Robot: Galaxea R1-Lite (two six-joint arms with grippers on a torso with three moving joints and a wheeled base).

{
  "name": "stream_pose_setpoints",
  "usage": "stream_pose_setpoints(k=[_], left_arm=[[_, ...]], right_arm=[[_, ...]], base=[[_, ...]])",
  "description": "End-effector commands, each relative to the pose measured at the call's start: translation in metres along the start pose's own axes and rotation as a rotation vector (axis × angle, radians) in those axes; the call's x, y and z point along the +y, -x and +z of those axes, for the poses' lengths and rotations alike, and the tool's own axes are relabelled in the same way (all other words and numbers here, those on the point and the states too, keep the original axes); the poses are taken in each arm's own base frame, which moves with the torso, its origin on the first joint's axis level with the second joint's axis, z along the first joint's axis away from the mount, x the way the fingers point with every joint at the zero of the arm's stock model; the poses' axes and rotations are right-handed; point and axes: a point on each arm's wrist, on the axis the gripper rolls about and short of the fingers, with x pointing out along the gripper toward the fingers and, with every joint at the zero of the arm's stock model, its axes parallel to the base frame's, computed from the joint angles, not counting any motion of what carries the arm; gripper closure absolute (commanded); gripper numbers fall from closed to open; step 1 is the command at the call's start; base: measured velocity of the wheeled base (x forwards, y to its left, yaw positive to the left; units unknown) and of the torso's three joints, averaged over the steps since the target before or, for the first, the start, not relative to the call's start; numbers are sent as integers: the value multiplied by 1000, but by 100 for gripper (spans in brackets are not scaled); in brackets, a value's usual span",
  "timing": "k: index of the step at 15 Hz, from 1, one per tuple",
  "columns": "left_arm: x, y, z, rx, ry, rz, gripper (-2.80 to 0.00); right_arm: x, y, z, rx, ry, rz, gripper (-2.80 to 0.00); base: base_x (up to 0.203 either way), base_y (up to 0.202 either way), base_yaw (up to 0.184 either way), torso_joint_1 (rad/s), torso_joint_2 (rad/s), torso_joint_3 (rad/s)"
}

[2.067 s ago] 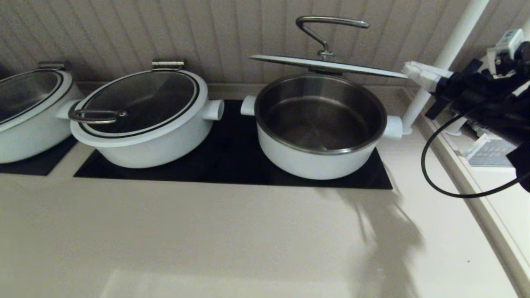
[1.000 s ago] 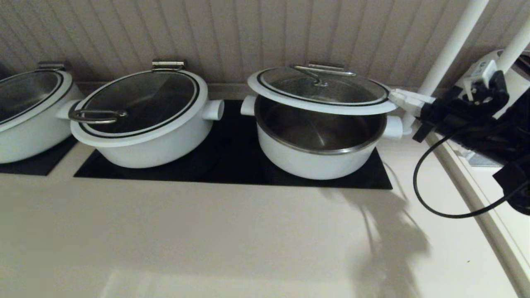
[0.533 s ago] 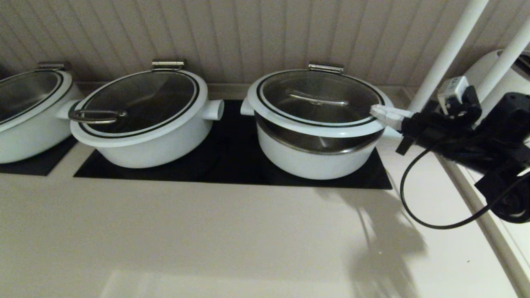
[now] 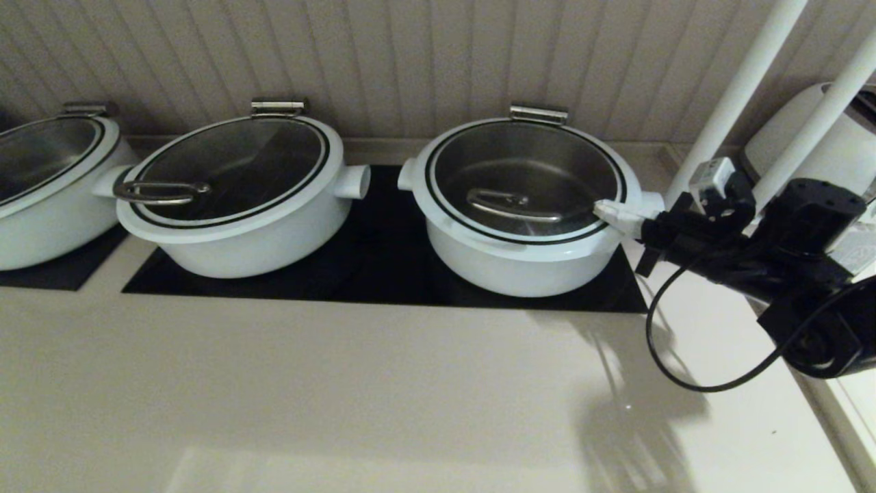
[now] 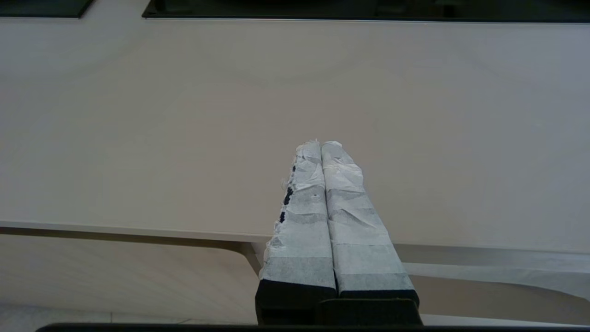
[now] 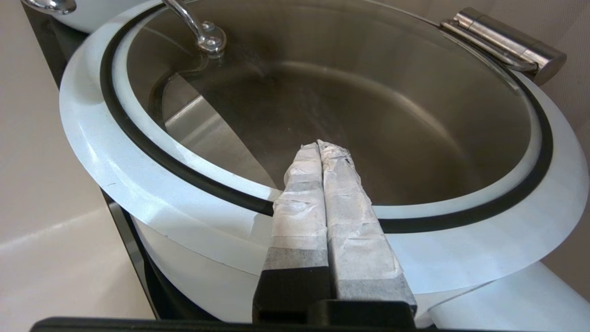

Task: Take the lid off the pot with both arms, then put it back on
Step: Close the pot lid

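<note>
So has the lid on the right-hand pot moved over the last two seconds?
Yes. The lid has swung down from propped open above the pot to lying closed on it; the right gripper came down with it, fingers together over its rim.

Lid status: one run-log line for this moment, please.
lid: seated on pot | right gripper: shut, over lid | left gripper: shut, parked over counter
</note>
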Motion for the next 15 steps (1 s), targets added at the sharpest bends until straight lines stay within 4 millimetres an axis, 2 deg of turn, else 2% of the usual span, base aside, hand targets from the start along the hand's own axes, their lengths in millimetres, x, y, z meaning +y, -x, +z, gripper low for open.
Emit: stream_pose_setpoints(k=[1, 5, 8, 11, 15], left_arm=[[0, 0, 0, -1, 0, 0, 0], [0, 0, 0, -1, 0, 1, 0], [0, 0, 0, -1, 0, 0, 0], [0, 0, 0, -1, 0, 1, 0], [0, 0, 0, -1, 2, -1, 0]], right_arm=[[1, -2, -9, 16, -13, 8, 0], [2, -1, -13, 27, -21, 9, 0], [1, 0, -8, 18, -14, 3, 0], [-1, 6, 13, -20, 17, -16, 0], [0, 28, 58, -79, 72, -58, 0]], base=[[0, 0, 0, 0, 0, 0], [0, 0, 0, 0, 0, 0], [0, 0, 0, 0, 0, 0], [0, 0, 0, 0, 0, 0], [0, 0, 0, 0, 0, 0]])
